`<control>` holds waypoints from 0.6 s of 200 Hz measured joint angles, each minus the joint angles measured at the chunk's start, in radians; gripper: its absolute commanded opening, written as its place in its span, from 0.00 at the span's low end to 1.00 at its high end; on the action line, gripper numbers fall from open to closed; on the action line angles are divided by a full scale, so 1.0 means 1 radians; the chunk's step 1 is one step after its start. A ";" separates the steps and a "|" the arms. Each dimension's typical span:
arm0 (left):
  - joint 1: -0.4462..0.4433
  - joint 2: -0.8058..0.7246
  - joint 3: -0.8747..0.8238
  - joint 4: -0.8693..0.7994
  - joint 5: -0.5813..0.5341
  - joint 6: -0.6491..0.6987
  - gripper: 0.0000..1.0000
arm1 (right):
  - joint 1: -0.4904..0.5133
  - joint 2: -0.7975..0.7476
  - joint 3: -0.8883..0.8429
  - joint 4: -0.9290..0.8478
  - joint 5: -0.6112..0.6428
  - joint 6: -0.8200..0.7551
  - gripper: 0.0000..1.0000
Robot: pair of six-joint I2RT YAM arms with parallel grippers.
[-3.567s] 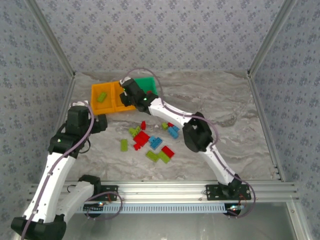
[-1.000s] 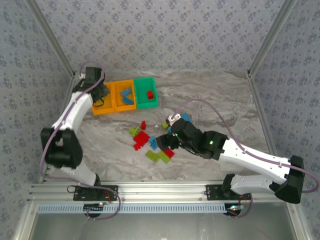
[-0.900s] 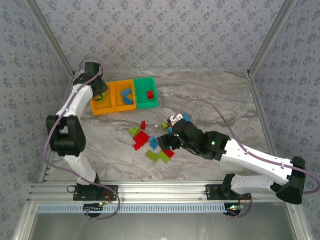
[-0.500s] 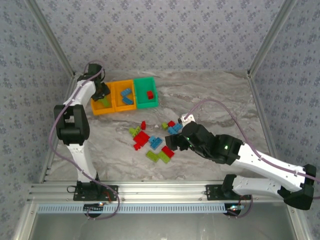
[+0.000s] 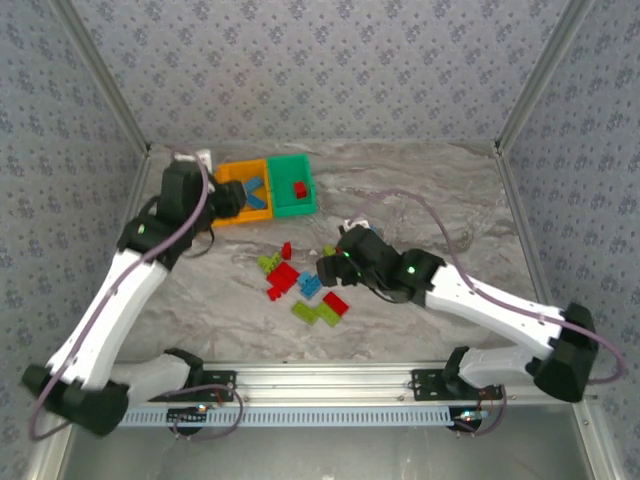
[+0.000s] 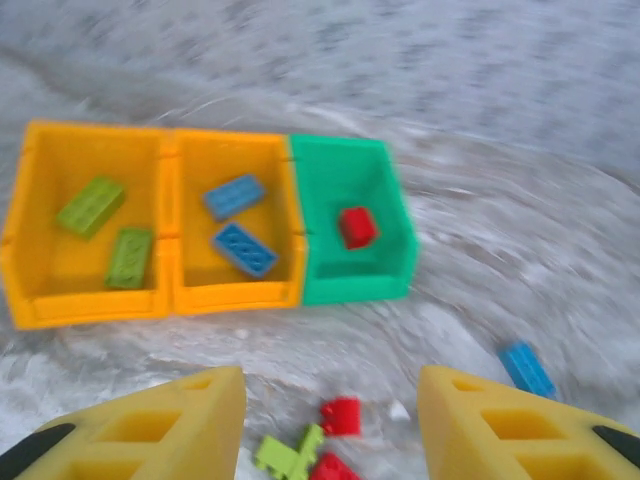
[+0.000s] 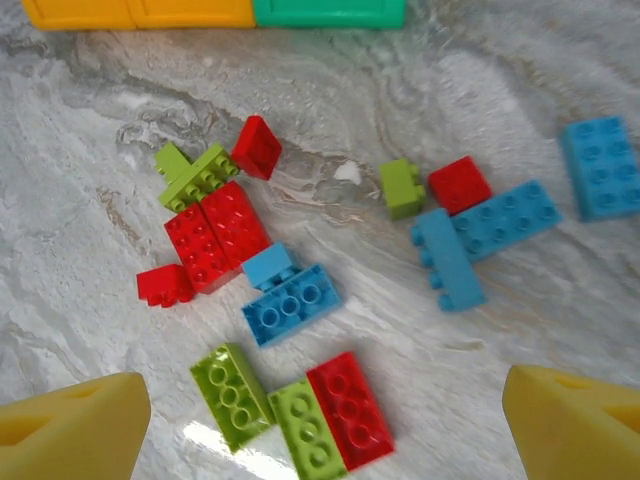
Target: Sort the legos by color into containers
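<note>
The containers (image 6: 170, 300) sit in a row at the far left of the worktop (image 5: 450, 200). Two legos (image 6: 90, 206) lie in the left one, two in the middle one and one in the right. The loose legos (image 7: 290, 300) lie scattered nearer me, before and right of the row, under my right hand (image 7: 320, 430). My left hand (image 6: 330, 430) hangs near the row.

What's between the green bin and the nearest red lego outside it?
Just bare table between the green bin and that red lego, in the right wrist view.
</note>
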 measured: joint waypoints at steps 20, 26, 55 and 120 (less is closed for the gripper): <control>-0.088 -0.148 -0.071 -0.040 0.016 0.095 0.53 | -0.058 0.137 0.058 0.074 -0.096 0.006 0.94; -0.112 -0.182 -0.089 -0.060 0.027 0.125 0.53 | -0.072 0.179 0.079 0.093 -0.122 0.007 0.94; -0.209 -0.293 -0.172 -0.124 0.075 0.246 0.60 | -0.106 0.397 0.240 0.132 -0.204 0.014 0.93; -0.303 -0.229 -0.320 -0.208 0.101 0.351 0.89 | -0.131 0.752 0.528 0.097 -0.217 0.099 0.75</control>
